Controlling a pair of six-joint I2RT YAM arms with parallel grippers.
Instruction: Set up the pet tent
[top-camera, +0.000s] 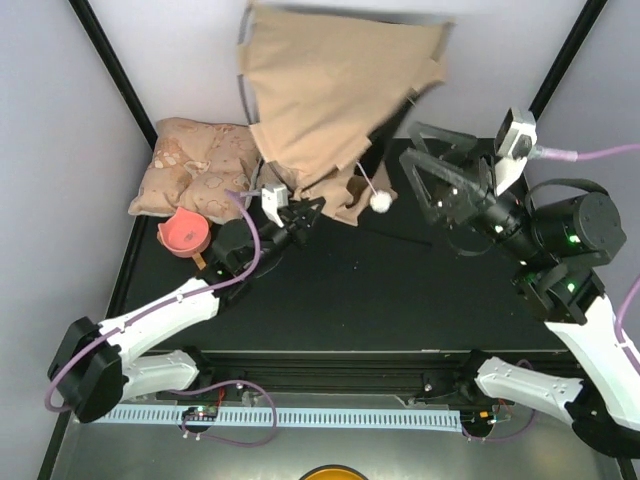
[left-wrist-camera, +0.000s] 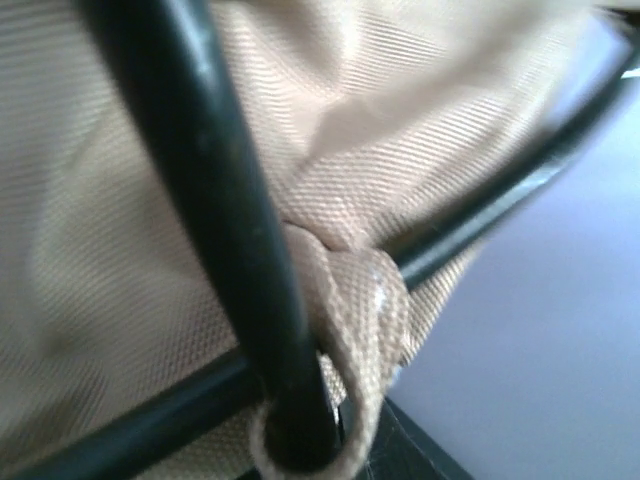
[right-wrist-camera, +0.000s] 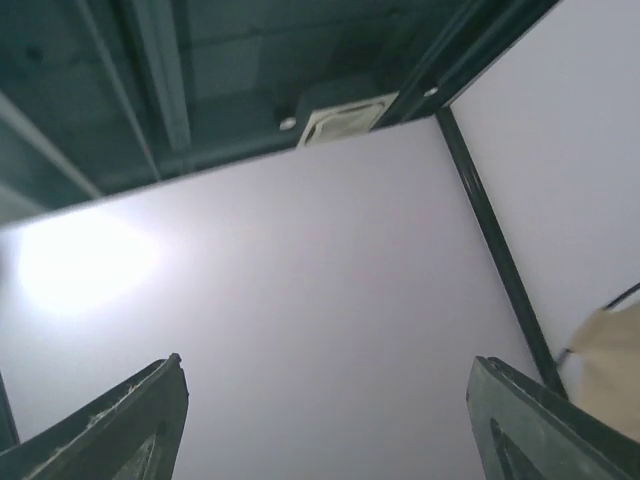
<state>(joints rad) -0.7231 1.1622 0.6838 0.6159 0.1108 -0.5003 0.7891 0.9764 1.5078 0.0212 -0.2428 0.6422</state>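
Note:
The pet tent (top-camera: 330, 90) is a tan canvas shape raised at the back centre, and its white ball (top-camera: 381, 200) hangs on a string below it. My left gripper (top-camera: 300, 215) sits at the tent's lower front corner, shut there. The left wrist view is filled by tan fabric (left-wrist-camera: 120, 250), a thick black pole (left-wrist-camera: 220, 220) and a fabric loop (left-wrist-camera: 375, 330) around the pole's end; my own fingers are partly hidden. To the right of the tent my right gripper (top-camera: 415, 155) is open and empty, with its fingers (right-wrist-camera: 150, 410) pointing up at the wall. A tent corner (right-wrist-camera: 610, 360) shows at the right edge of that view.
A beige patterned pillow (top-camera: 195, 165) lies at the back left, with a pink bowl (top-camera: 185, 232) in front of it. The table (top-camera: 380, 290) is black. Black frame posts (top-camera: 110, 60) and pale walls close in the back and sides.

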